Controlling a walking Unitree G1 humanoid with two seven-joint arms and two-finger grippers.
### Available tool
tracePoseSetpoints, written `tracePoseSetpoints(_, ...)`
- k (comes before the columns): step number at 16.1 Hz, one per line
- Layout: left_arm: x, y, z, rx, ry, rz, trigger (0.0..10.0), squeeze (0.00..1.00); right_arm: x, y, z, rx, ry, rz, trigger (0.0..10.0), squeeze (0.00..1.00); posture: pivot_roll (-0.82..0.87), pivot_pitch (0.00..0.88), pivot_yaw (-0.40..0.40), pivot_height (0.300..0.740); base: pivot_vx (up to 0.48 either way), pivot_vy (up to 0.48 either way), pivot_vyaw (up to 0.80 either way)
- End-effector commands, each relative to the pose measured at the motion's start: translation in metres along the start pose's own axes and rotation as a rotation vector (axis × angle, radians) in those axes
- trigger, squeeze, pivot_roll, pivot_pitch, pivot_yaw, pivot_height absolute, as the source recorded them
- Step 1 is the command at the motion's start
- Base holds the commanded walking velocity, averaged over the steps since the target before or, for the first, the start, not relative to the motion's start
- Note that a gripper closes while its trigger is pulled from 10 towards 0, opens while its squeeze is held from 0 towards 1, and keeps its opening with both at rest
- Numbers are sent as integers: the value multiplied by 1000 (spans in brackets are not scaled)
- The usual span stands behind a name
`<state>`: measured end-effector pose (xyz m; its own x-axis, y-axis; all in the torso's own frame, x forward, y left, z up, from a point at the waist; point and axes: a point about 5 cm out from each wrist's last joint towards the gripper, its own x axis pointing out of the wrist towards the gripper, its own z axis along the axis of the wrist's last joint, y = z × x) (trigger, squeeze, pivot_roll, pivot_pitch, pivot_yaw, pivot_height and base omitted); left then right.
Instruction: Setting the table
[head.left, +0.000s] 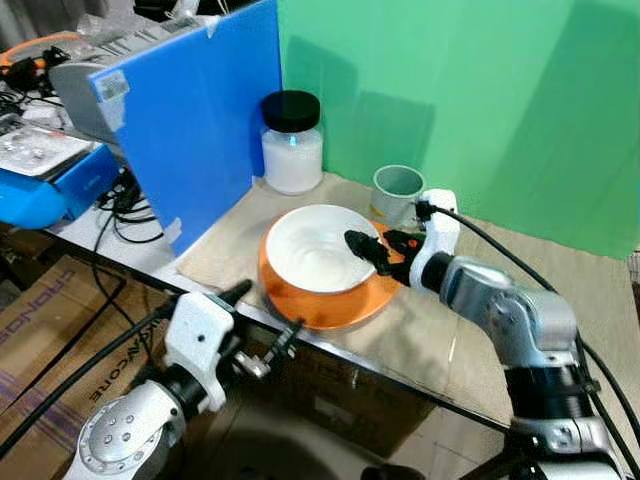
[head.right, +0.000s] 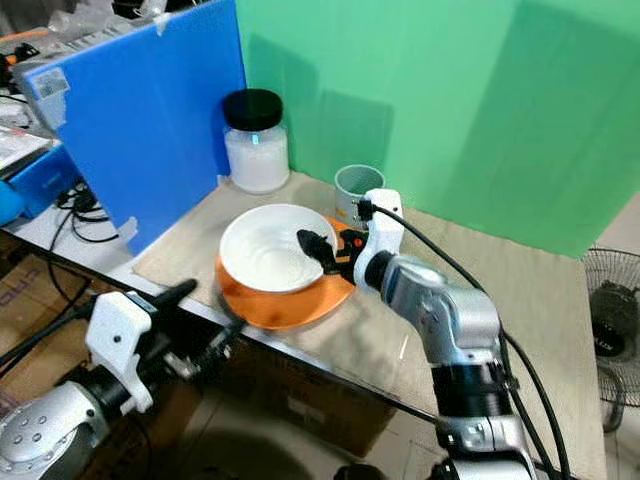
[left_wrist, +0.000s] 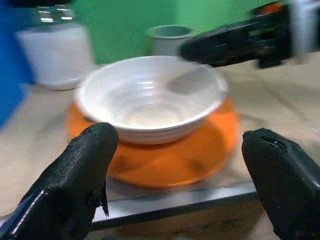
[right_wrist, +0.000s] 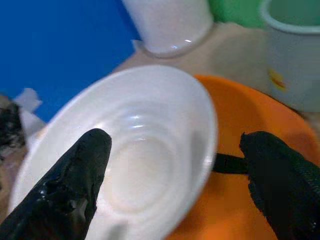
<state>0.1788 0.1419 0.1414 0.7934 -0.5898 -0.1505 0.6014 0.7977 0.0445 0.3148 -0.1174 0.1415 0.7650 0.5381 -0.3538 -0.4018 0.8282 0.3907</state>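
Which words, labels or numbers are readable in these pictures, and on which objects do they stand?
None reads with certainty.
Cardboard box: dark printed letters, tilted and cut off.
Blue board: corner sticker, too small.
Grey cup: yellow mark, blurred.

Right arm stretched forward and bent at the elbow, silver forearm angled inward toward the left, black cable looping along it. Right gripper (head.left: 372, 248) at the end of a white wrist block, two black fingers (right_wrist: 75, 185) spread wide apart (plainly so in the wrist view). Left arm low at the near left, silver shoulder joint and white wrist housing pointing forward and up. Left gripper (head.left: 268, 320) with its thin black fingers (left_wrist: 70, 185) parted too, holding nothing.
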Motion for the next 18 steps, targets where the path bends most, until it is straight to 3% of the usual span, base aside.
tracePoseSetpoints(1,0,-4,4,0,-5,-54,10000,0,1,0,7,7,14,-22,10000,0,-62,43,10,740,0,0,0)
tracePoseSetpoints(5,2,-4,4,1,12,-83,10000,0,3,7,1,123,157,39,10000,0,-71,41,14,740,0,0,0)
tracePoseSetpoints(6,3,-3,4,4,16,-84,10000,0,3,7,-3,141,201,31,0,0,-73,40,13,740,0,0,0)
tracePoseSetpoints(18,3,0,3,16,35,-80,10000,0,4,9,-9,226,298,19,0,0,-70,31,7,740,0,0,0)
